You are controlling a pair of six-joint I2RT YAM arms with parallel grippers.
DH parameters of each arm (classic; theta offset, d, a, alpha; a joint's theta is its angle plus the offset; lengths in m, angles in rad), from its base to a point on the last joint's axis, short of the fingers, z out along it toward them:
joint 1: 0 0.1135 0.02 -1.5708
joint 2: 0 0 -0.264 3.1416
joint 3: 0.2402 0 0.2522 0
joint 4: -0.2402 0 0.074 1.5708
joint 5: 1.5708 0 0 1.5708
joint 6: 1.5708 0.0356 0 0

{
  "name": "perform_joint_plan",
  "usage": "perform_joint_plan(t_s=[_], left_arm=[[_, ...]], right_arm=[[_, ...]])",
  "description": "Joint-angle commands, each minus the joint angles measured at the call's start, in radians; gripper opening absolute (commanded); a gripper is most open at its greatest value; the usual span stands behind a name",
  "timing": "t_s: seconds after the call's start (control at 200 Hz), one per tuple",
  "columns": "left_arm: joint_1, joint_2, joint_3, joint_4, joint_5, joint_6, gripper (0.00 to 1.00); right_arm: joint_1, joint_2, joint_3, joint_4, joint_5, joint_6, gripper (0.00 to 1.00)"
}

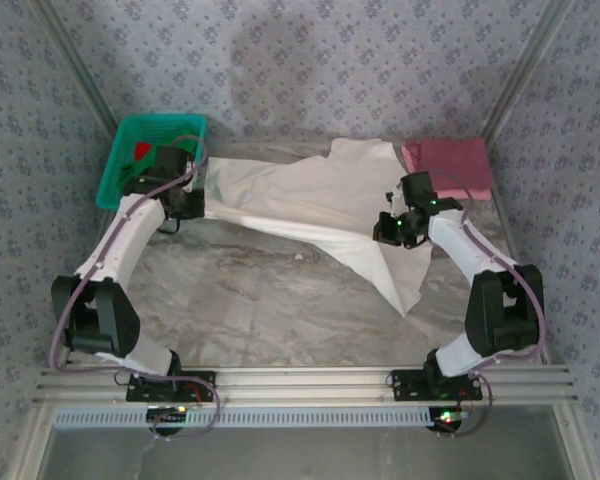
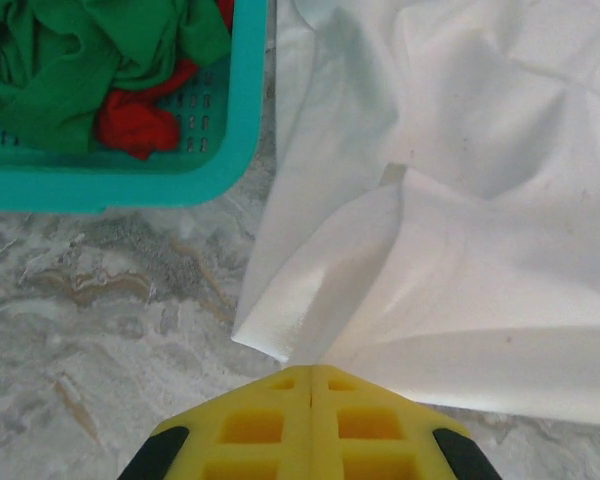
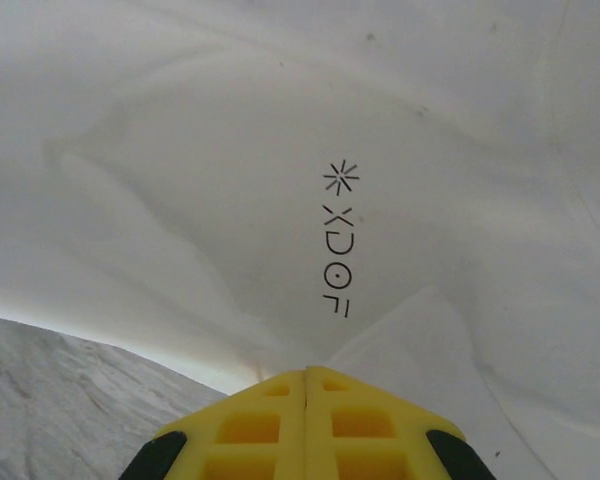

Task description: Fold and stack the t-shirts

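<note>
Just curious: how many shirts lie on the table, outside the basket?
2: a cream-white shirt spread across the middle, a pink shirt folded at the far right corner. Others might hide underneath.

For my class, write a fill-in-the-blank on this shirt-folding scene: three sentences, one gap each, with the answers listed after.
1. The left fingers and right fingers are both shut on the ____ shirt.
2. The folded pink shirt lies at the far ____ corner of the table.
3. The basket holds green cloth and ____ cloth.

Missing words: white; right; red.
</note>
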Motion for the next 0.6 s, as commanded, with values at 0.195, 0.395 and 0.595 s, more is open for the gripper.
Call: perform_joint_plan(t_s=[0.195,0.395,0.595], left_arm=[[-0.009,-0.331,-0.273,-0.146,-0.044,-0.094,0.31],[0.024,-0.367,-0.322,0.012,-0.011,-0.096,0.41],[-0.087,-0.092,-0.169,0.104,0.094,-0.03,0.57]], right_arm=[[0.059,-0.235,-0.076,-0.215,-0.051,0.025,0.29],[-0.034,-0.252,-0.117,-0.171,-0.023,0.078,0.28],[-0.121,-0.048,-0.077,-0.133,0.081,0.061,0.29]])
